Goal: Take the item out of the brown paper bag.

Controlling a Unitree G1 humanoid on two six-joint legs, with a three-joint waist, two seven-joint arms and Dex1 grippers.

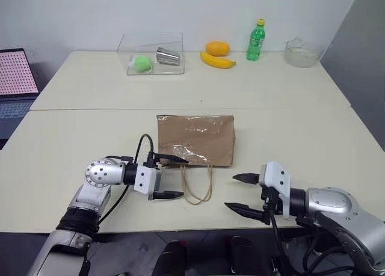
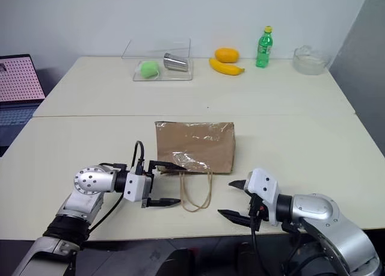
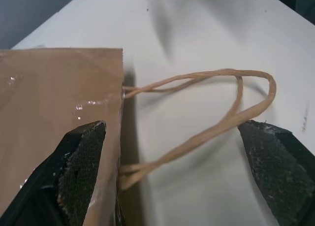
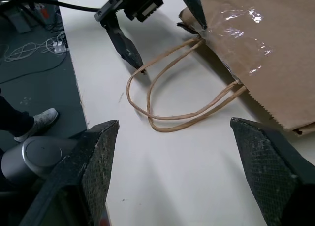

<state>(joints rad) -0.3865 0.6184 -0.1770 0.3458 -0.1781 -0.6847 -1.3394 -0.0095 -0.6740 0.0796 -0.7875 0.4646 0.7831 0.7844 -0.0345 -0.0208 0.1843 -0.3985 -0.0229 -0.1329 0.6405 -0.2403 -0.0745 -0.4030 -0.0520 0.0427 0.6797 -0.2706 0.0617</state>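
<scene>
The brown paper bag (image 1: pixel 196 139) lies flat on the table (image 1: pixel 90 144); its content is hidden. Left gripper (image 1: pixel 168 177) is wide open at the bag's mouth, right gripper (image 1: pixel 243 192) open, empty. Clear box (image 1: pixel 152 55) holds a green ball (image 1: pixel 142 62) and metal cup (image 1: pixel 168 56).

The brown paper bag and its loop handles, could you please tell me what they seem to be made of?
The brown paper bag looks like matte kraft paper: dull tan, with creases and a sharp folded edge. A shiny, wrinkled patch on its side seems to be clear tape or plastic film; which one is unclear. The loop handles look like twisted paper cord, with a spiral twist showing along each strand.
</scene>
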